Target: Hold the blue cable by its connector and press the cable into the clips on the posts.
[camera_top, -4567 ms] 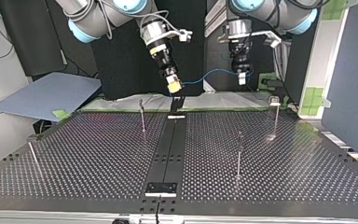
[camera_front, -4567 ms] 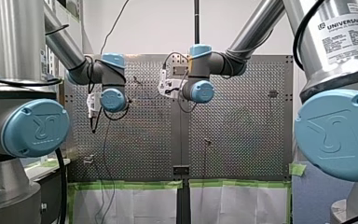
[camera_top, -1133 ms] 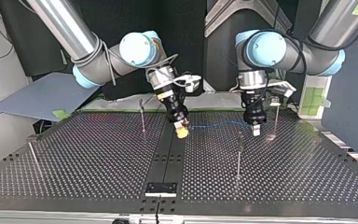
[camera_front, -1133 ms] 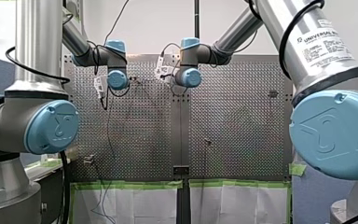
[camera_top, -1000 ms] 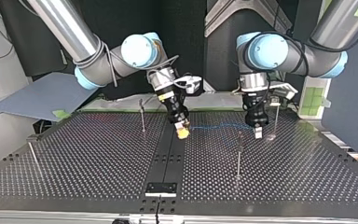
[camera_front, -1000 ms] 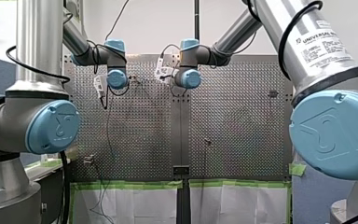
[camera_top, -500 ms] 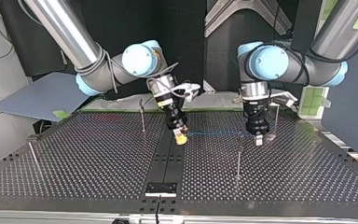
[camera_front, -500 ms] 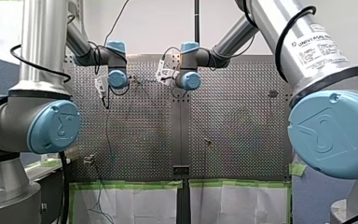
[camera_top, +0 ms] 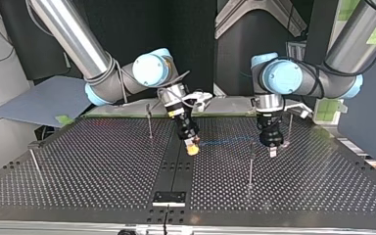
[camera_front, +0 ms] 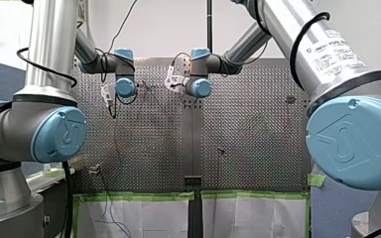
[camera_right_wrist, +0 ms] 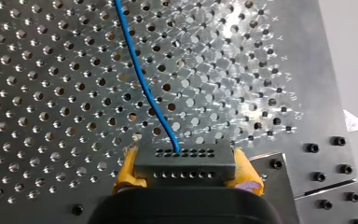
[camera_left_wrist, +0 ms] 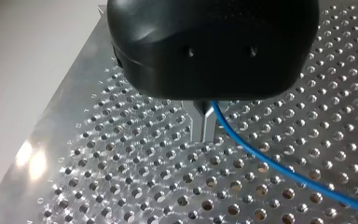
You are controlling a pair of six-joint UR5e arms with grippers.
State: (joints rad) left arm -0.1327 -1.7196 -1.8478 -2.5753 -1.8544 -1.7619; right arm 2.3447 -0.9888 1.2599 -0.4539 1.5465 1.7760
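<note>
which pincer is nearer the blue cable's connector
Right. My right pincer is shut on the connector, held between its yellow pads. My left pincer grips the blue cable further along, well apart from the connector.

Over the worktop (camera_top: 103,171) the cable (camera_top: 225,142) ran from the connector (camera_right_wrist: 185,163) in my right tool (camera_top: 192,148) to my left tool (camera_top: 272,151).
</note>
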